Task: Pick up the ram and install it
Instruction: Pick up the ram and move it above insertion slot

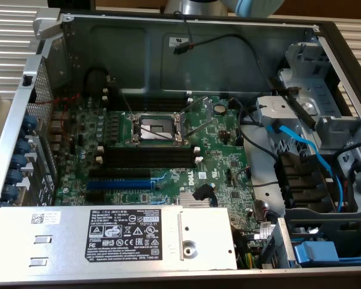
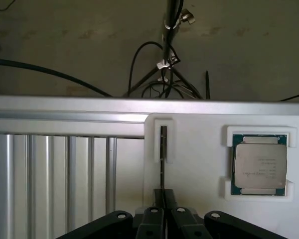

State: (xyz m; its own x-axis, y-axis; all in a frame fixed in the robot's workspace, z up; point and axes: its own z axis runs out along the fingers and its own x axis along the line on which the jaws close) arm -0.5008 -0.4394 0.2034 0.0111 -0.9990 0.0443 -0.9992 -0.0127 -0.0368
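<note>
Now | step: pick | tool (image 2: 163, 196) clamped on ram (image 2: 163, 142) in tray (image 2: 199, 172) | needs: straight lift, no tilt

The end effector (image 2: 163, 195) looks pinched shut on the ram (image 2: 163, 149), a thin dark strip seen edge-on, standing upright in a white holder (image 2: 199, 169). A processor (image 2: 259, 164) sits in a neighbouring recess.

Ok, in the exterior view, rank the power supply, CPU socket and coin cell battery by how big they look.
1. power supply
2. CPU socket
3. coin cell battery
No two look alike in size.
</note>
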